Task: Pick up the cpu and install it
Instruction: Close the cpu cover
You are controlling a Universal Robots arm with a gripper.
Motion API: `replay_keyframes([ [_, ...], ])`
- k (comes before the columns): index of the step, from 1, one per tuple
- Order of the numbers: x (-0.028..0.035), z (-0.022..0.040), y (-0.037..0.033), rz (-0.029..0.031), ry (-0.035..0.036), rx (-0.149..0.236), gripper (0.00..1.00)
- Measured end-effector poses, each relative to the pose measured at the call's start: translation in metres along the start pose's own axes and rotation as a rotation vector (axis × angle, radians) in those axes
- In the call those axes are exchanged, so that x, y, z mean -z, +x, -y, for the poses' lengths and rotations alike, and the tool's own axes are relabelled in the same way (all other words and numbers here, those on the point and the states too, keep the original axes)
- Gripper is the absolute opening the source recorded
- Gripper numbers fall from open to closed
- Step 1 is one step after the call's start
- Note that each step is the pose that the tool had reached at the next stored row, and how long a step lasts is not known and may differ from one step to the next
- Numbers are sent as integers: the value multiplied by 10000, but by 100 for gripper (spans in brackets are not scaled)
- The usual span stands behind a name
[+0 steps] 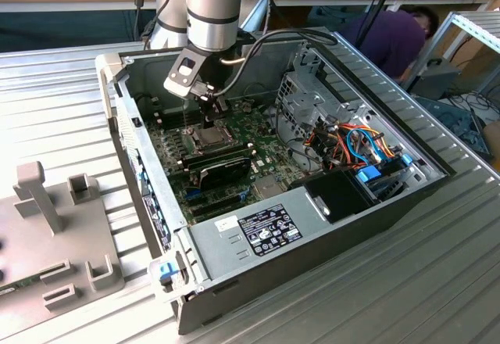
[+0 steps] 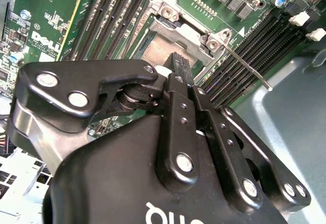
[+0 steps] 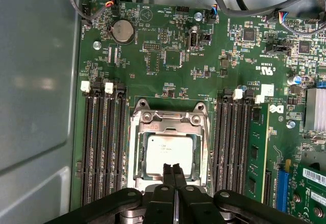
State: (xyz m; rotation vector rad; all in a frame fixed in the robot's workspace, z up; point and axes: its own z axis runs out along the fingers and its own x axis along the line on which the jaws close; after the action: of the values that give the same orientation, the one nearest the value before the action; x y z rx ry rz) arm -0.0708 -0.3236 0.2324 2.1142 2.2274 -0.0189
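The cpu (image 3: 165,152), a small square chip with a dull silvery top, lies flat in the socket on the green motherboard, with the shiny metal socket frame (image 3: 136,152) around it. My gripper (image 3: 172,169) is shut with its two black fingertips pressed together and nothing between them, just above the cpu's edge; I cannot tell whether they touch it. In the second wrist view the gripper (image 2: 177,61) hangs over the cpu (image 2: 157,51), and the thin socket lever (image 2: 249,71) sticks out free beside it. In the exterior view the gripper (image 1: 212,120) stands over the socket inside the open computer case (image 1: 234,234).
Black memory slots (image 3: 104,147) flank the socket on both sides. An expansion card (image 1: 223,168), a drive cage with coloured cables (image 1: 344,137) and a power supply (image 1: 258,231) crowd the case. A grey fixture (image 1: 47,219) sits at the exterior view's left. A person (image 1: 398,35) bends behind the case.
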Motion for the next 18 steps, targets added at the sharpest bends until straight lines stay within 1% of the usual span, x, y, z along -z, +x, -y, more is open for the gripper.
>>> replay_keyframes([
  [3, 0, 0, 0, -1, -1, 23, 11],
  [6, -1, 0, 0, -14, -20, 352, 11],
  [10, -5, 1, 0, -44, -66, 1107, 11],
  [12, -10, 1, 1, -71, -106, 1781, 11],
  [18, -17, 1, 1, -120, -180, 3020, 11],
])
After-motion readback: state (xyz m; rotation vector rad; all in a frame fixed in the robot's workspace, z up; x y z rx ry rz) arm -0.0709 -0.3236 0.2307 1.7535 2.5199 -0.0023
